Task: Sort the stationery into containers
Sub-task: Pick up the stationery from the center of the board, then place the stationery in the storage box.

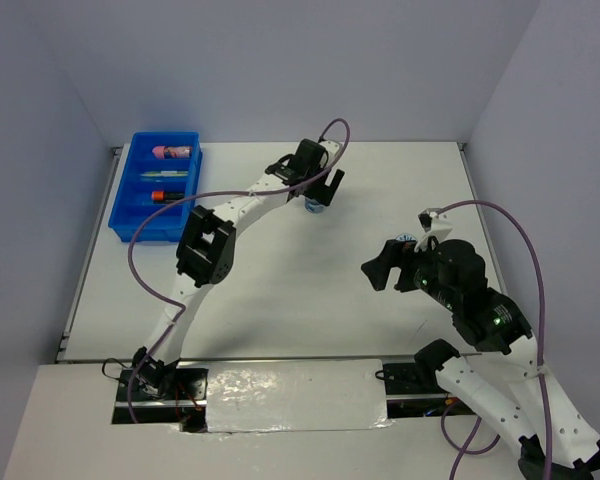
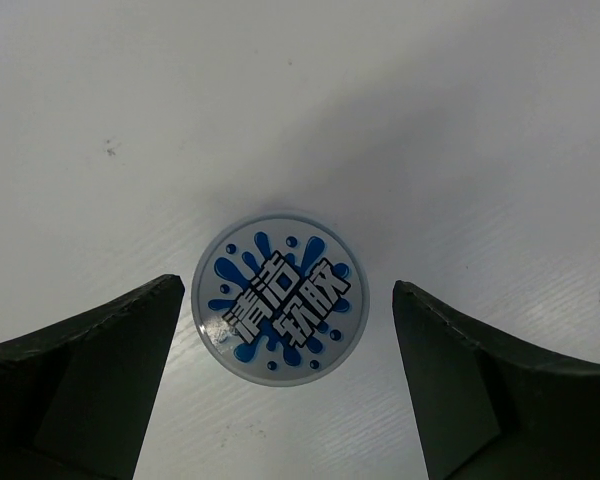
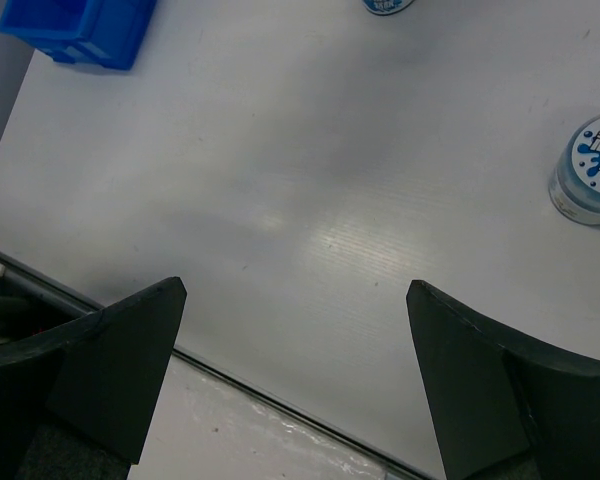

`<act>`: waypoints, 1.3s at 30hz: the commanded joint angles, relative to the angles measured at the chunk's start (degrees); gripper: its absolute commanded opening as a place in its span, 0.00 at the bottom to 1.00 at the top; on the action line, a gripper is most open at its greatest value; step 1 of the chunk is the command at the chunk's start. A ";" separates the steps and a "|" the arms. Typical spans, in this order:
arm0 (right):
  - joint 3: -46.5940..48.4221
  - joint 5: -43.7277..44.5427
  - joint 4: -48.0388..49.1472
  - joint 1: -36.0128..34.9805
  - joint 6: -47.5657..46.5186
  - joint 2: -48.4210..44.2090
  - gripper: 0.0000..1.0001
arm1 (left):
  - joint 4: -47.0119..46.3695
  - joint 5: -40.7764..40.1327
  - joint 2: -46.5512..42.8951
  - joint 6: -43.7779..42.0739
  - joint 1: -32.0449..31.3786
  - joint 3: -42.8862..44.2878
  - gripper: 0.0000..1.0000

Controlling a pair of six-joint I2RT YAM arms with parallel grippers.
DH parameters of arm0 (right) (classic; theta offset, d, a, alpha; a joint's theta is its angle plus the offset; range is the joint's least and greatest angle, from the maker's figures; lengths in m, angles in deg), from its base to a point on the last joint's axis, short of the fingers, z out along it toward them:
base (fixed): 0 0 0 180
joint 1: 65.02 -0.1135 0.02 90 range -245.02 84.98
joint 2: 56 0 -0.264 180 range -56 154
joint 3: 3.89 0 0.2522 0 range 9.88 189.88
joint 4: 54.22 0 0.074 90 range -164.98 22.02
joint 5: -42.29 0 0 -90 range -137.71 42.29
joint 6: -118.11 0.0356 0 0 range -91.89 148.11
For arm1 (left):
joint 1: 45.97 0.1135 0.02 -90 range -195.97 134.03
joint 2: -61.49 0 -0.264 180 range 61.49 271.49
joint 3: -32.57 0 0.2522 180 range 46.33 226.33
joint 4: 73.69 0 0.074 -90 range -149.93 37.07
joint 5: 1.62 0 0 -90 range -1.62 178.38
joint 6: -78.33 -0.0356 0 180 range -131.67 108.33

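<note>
Beneath spread left tool, one patterned disc

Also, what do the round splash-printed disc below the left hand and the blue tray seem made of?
The round splash-printed disc: probably plastic, glossy; translucent rim, top catches light. The bright blue divided tray: likely moulded plastic; smooth, uniform colour.

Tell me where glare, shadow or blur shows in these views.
Top external: glare on the silvery strip. Left wrist: the disc is sharp, a soft shadow crosses the table, the end effector fingers are dark. Right wrist: pale sheen on the table, second disc cropped at the edge.
</note>
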 commanded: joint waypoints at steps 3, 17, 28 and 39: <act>-0.06 -0.74 3.00 0.25 -1.10 0.03 1.00 | -1.54 1.13 -0.05 1.67 -0.19 -0.23 0.99; -0.59 -1.09 3.26 0.17 -1.45 -1.11 1.00 | -2.24 0.16 2.77 1.14 -0.28 1.18 0.69; -1.64 -1.53 4.14 0.26 -1.63 -1.64 1.00 | -2.43 -12.45 -14.44 7.19 0.33 -6.99 0.02; -1.56 -4.78 4.67 0.17 -1.54 -4.89 1.00 | 15.41 -25.76 -44.33 31.98 24.05 -29.22 0.00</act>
